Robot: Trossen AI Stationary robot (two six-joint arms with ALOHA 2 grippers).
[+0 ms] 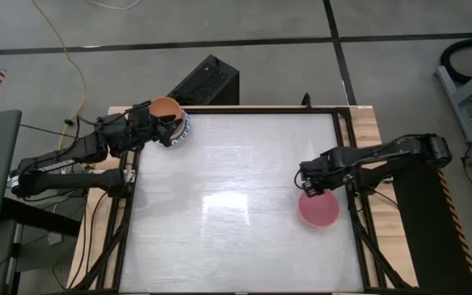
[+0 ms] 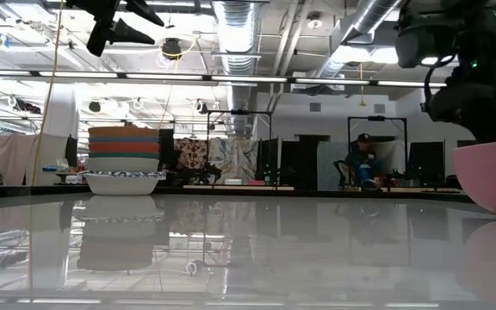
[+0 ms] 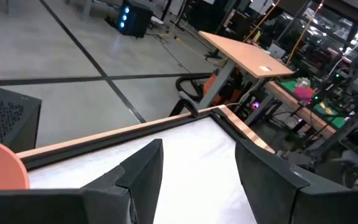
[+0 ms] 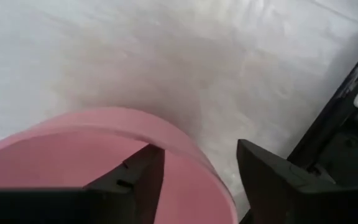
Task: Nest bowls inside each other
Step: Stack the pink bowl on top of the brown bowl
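Low view, near to far: pink bowl [image 2: 494, 176] sits upright, mouth up, on worktop [image 2: 248, 250] at the right edge; right gripper [image 4: 194, 174] hangs over it w/ fingers spread, one inside the rim, one outside, not clamping. Round bowl, so no long axis. Farther back on the left, a stack of nested bowls [image 2: 124, 160], all mouth up: patterned bowl at the bottom, orange bowl [image 1: 165, 107] on top. High view: stack is at the worktop's far-left corner; left gripper [image 1: 167, 127] is right at it, fingers apart, holding nothing.
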